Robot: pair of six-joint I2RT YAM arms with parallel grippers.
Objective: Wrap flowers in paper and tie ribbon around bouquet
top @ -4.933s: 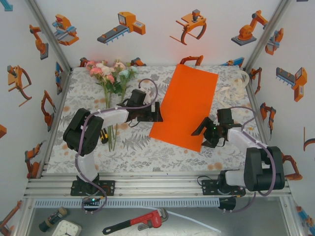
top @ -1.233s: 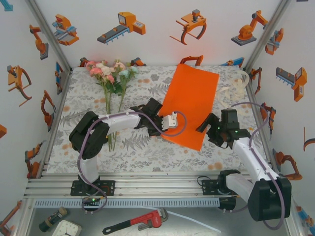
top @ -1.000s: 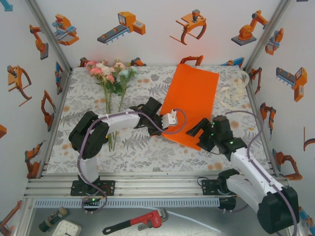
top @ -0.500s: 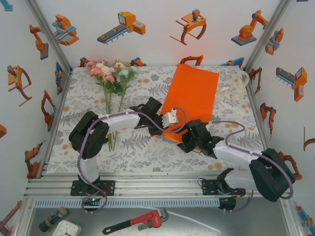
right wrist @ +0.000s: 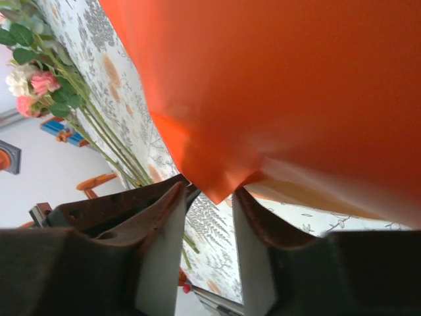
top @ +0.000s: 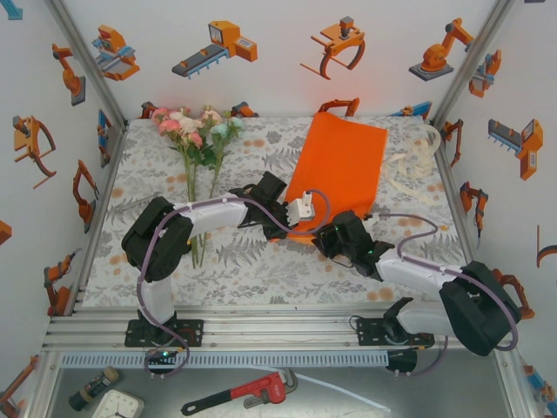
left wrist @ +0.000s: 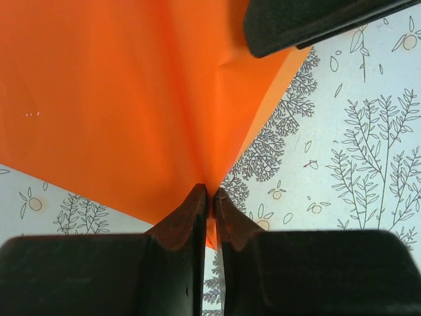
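Early days: left gripper [left wrist: 210, 193] clenched on the paper [top: 341, 165] edge, right gripper [right wrist: 207, 187] parted around its corner, flowers [top: 193, 131] unwrapped, ribbon [top: 416, 158] untied.

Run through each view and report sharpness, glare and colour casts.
Top external view: evenly lit and sharp, a faint orange cast on the back wall above the bright-orange paper sheet. Left wrist view: the grey floral-print tablecloth is crisp, tiny glare specks on the sheet, the left gripper dark and soft. Right wrist view: the sheet blurred near the lens, the right gripper soft-edged.
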